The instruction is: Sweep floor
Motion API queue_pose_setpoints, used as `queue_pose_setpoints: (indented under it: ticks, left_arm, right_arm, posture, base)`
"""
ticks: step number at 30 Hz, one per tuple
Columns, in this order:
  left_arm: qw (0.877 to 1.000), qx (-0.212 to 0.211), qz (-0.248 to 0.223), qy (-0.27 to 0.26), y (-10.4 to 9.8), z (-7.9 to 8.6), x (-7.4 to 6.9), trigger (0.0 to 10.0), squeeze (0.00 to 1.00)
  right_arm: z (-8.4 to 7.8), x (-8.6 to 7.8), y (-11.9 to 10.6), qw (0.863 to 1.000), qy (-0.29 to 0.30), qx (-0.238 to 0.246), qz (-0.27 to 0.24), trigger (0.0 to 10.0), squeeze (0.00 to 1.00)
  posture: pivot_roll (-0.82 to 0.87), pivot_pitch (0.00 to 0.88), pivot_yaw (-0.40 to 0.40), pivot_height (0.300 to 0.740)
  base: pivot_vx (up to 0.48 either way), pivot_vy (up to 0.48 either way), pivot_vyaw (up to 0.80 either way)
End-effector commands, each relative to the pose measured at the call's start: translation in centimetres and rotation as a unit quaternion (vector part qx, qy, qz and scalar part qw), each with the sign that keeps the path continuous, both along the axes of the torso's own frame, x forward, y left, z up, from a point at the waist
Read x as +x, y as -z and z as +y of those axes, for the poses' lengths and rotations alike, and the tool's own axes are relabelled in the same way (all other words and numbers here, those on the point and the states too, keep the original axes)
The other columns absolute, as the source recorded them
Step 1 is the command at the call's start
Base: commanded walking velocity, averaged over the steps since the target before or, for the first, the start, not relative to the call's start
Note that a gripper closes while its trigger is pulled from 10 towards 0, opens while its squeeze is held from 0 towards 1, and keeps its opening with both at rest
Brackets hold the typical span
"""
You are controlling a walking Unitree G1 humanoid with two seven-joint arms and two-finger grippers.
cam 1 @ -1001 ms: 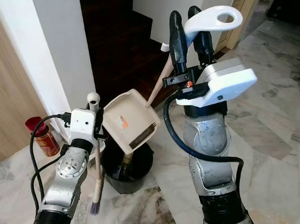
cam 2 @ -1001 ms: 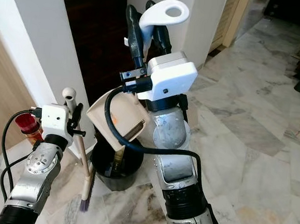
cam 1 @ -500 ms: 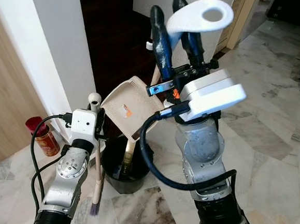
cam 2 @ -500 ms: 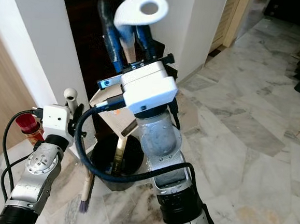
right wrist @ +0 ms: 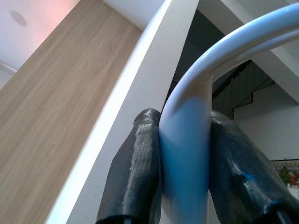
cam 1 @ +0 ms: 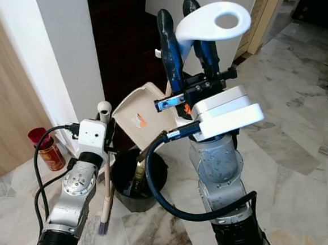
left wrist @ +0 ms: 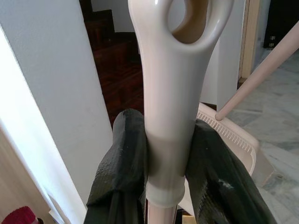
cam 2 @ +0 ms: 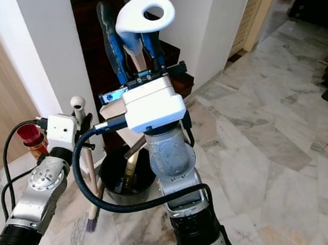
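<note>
1. Wood panel (cam 1: 4, 127), far left: it meets the white wall (cam 1: 61, 52) you are facing.
2. Red can (cam 1: 45, 147): it stands on the marble floor (cam 1: 298, 150) at the foot of that wall, to the left of your left arm.
3. Left gripper (left wrist: 170, 175): low at your left, its two black fingers (left wrist: 121, 163) are clamped on the neck of the broom (cam 1: 106, 203). The broom's cream looped grip (left wrist: 180, 51) sticks out past the fingers. The stick hangs down beside the arm, and its dark bristles are near the floor, just left of the bin.
4. Black bin (cam 1: 148, 183): it stands on the floor between your arms, in front of the dark stairwell (cam 1: 124, 45).
5. Dustpan (cam 1: 144, 118): the beige pan is tilted over the bin, open face toward you, with an orange sticker on it. Its thin pole rises up toward your right gripper.
6. Right gripper (cam 1: 188, 36): raised high at centre, its fingers (right wrist: 135, 168) are closed tight on the dustpan's white looped handle (cam 1: 212, 21), whose ring stands above the fingertips.
7. Floor, right: grey-veined marble tiles run to the far corner, where you see a doorframe (cam 1: 263, 22).
</note>
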State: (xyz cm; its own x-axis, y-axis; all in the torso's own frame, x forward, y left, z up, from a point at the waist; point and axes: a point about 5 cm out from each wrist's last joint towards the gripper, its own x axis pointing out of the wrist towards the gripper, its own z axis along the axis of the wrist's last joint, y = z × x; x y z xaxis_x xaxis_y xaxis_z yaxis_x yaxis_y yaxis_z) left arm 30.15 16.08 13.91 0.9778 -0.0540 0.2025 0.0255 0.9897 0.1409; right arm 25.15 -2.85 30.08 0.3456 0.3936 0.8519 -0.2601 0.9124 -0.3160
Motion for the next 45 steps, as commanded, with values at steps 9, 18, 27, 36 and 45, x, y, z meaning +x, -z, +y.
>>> queue_pose_setpoints:
  ticks: [9, 18, 27, 36, 45]
  left_arm:
    - [0.999, 0.014, -0.037, 0.010, -1.4, -0.3, 0.1, 10.0, 0.00]
    - [0.999, 0.013, -0.034, 0.013, -1.3, -0.5, 0.0, 10.0, 0.00]
    - [0.999, 0.013, -0.030, 0.015, -1.2, -0.5, 0.0, 10.0, 0.00]
    - [0.999, 0.015, -0.030, 0.009, -1.2, -0.1, 0.1, 10.0, 0.00]
    - [1.000, 0.015, -0.026, 0.004, -0.9, 0.0, -0.3, 10.0, 0.00]
  right_arm:
    - [-0.4, -0.5, -1.1, 0.999, 0.017, 0.003, -0.041, 10.0, 0.00]
    - [-2.7, 1.9, -0.3, 0.994, 0.096, 0.039, 0.027, 10.0, 0.00]
    - [-10.0, 5.5, 2.4, 0.948, 0.279, 0.068, 0.138, 10.0, 0.00]
    - [-14.8, 6.0, 6.6, 0.907, 0.339, 0.093, 0.234, 10.0, 0.00]
    - [-16.4, 5.9, 12.0, 0.868, 0.344, 0.112, 0.341, 10.0, 0.00]
  posture:
    - [0.08, 0.024, -0.021, 0.740]
    - [0.08, 0.034, -0.020, 0.740]
    - [0.07, 0.038, -0.021, 0.740]
    - [0.07, 0.046, -0.024, 0.740]
    - [0.06, 0.052, -0.027, 0.740]
  base:
    - [0.000, 0.000, 0.00]
    - [0.000, 0.000, 0.00]
    - [0.000, 0.000, 0.00]
    - [0.000, 0.000, 0.00]
    - [0.000, 0.000, 0.00]
